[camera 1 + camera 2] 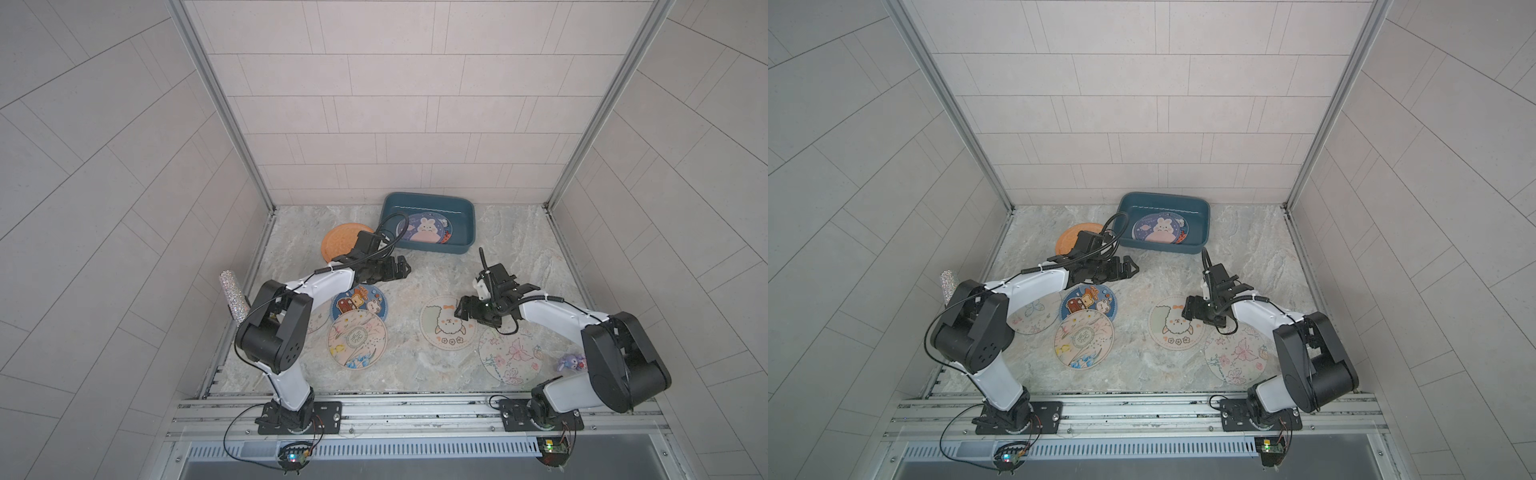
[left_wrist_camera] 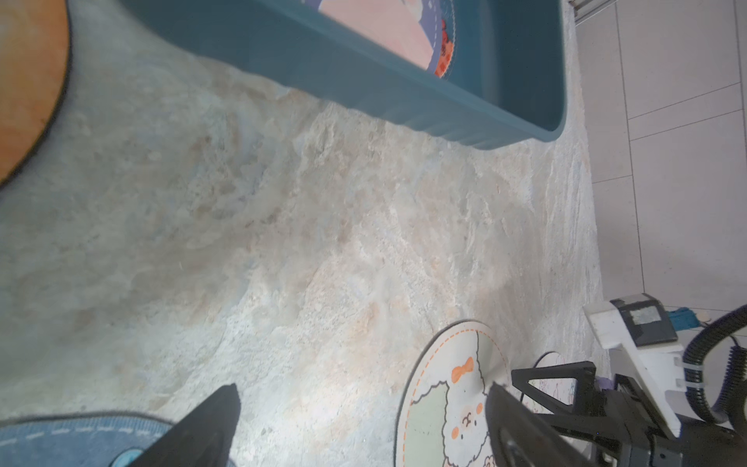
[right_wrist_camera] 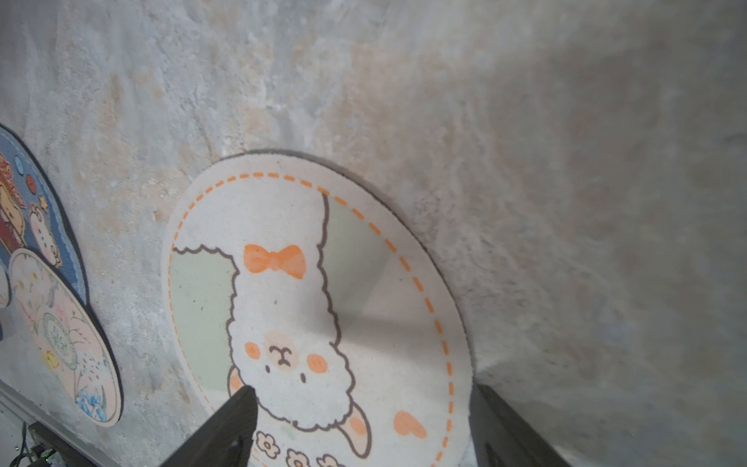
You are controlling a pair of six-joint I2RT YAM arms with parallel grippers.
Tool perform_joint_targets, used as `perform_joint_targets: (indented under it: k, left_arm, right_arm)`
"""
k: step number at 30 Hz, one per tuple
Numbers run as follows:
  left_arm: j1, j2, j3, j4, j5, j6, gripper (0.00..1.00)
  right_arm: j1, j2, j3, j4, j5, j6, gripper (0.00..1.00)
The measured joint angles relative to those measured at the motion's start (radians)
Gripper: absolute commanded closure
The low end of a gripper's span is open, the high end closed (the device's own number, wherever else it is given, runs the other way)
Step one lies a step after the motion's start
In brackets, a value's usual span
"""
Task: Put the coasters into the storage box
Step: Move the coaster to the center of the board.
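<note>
We judge the task barely begun. The storage box [image 1: 432,248] sits midway along the far edge of the worktop [image 1: 436,270]. In both top views one bunny coaster [image 1: 424,228] lies flat inside it; whether others lie beneath we cannot tell.

Six coasters are left out on the worktop:
- The orange coaster [image 1: 338,243] is towards the far left corner, just beside the box.
- The blue cartoon coaster [image 1: 361,301] is nearer the left edge, and the floral coaster [image 1: 357,340] overlaps its near side.
- A pale butterfly coaster [image 1: 1032,318] is half hidden under the left arm.
- The alpaca coaster [image 1: 442,332] is near the middle.
- The pink butterfly coaster [image 1: 511,357] is towards the near right corner, just beside the alpaca one.

The right arm reaches in low from the near right corner, with the right end effector [image 1: 460,309] tipped down over the alpaca coaster's rim. In the right wrist view its jaws stand apart: one of the fingers [image 3: 230,428] is over the print, the other outside the rim, and nothing is clamped. The left arm extends towards the box. The left end effector [image 1: 404,266] hangs over bare worktop between the orange and blue coasters, jaws wide apart and empty.
</note>
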Motion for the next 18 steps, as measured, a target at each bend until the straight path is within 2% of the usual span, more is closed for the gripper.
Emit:
perform_joint_targets:
  k: [6,11,18]
  left_arm:
    - [-0.040,-0.047,-0.060,-0.010,-0.002,-0.019,0.00]
    - [-0.150,-0.056,-0.101,-0.031,-0.005,-0.032,0.01]
    - [-0.249,-0.048,-0.117,-0.102,-0.035,-0.048,0.20]
  right_arm:
    - [0.038,0.000,-0.009,0.026,-0.019,0.029,0.21]
    - [0.057,0.000,-0.014,0.041,-0.035,0.043,0.22]
    - [0.072,0.004,-0.024,0.075,-0.057,0.057,0.23]
